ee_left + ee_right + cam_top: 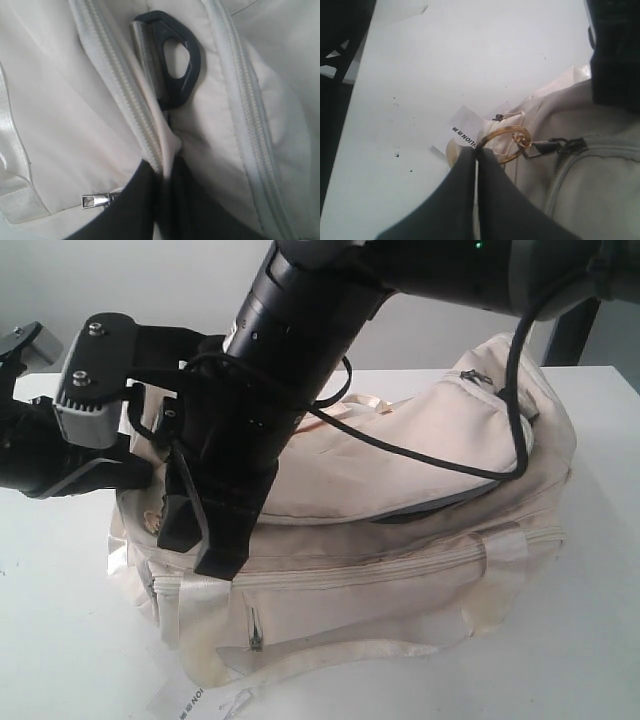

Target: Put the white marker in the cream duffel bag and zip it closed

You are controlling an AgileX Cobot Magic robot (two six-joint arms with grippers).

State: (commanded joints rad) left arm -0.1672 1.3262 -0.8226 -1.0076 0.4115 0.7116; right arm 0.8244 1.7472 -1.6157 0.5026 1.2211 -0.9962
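On a white table (600,660), a paper tag (185,702) lies nearest the camera, just in front of the right gripper (477,152). Beside it a satin strap (330,655) trails along the front of the bag (400,580). The right arm reaches across from the far right and sets its gripper down at the bag's left end, jaws pressed together. Their tips meet at a gold ring (510,130) linked to a zip slider (565,146), though whether the ring itself is pinched cannot be told. Just behind it, the left gripper (167,165) comes in from the left and is clamped on a fold of the bag's cream cloth, which rises between its two dark fingers (130,215). A metal zip pull (97,201) lies beside one finger, and a black buckle (194,62) sits just beyond the pinched fold, between two lines of zip teeth. Farther off, to the right of both grippers, the curved flap (430,420) lies over the top of the bag with the right arm's black cable (400,452) hanging in front of it. A dark gap shows under the flap's front edge. The marker is not visible in any view.
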